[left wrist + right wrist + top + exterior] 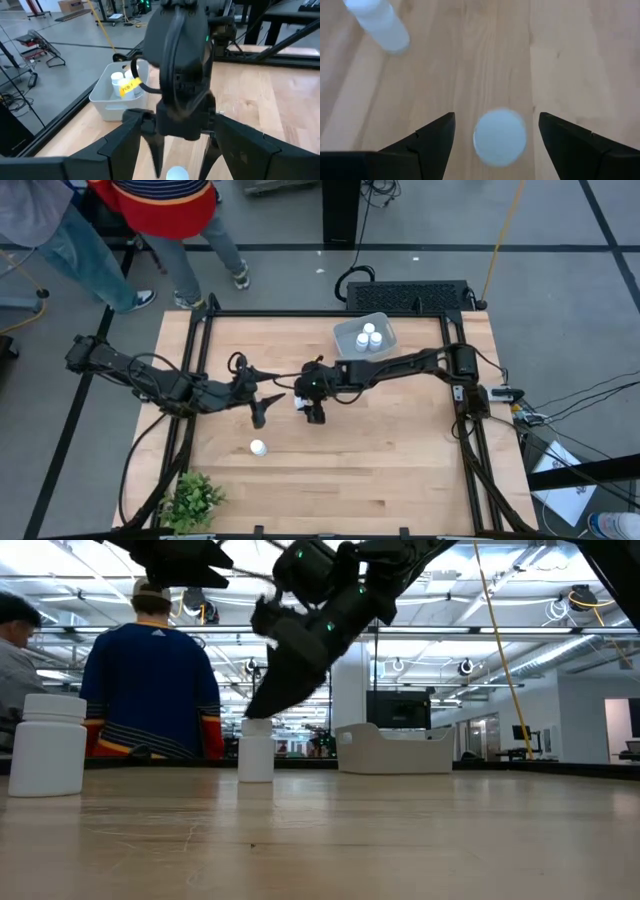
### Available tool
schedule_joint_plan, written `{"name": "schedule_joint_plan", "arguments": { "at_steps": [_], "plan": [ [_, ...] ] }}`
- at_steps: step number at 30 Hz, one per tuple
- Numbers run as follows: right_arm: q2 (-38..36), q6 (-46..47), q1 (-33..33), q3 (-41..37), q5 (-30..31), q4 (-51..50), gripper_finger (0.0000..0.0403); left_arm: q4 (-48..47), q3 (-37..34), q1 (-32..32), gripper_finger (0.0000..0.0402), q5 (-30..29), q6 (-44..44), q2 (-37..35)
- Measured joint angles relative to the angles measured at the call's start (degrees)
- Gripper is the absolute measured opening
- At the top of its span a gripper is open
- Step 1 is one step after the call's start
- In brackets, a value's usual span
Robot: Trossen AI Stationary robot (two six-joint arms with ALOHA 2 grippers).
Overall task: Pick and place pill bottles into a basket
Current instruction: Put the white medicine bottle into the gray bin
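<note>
One white pill bottle stands upright on the wooden table, also seen in the low view. My right gripper is open and points down just above it, one finger on either side of the cap with a gap each way; it also shows in the high view. A second bottle stands nearer the table's front edge, also seen in the low view. The grey-blue basket at the far side holds three bottles. My left gripper is open and empty, just left of the right gripper.
A small green plant stands at the table's near left corner. People stand beyond the far left edge. Bare wood lies between the grippers and the basket and over the table's right half.
</note>
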Motion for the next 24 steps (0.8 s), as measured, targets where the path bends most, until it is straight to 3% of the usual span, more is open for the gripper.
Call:
{"name": "schedule_joint_plan", "arguments": {
  "at_steps": [19, 24],
  "plan": [
    [2.33, 0.57, 0.01, -0.14, -0.32, 0.21, 0.0278, 1.36, -0.96, 0.0, 0.0257, 0.0, 0.07, 0.02],
    [2.9, 0.64, 0.01, -0.13, -0.4, 0.89, 0.0257, 1.27, -0.96, 0.0, 0.0258, -0.02, 0.07, 0.02]
  ]
}}
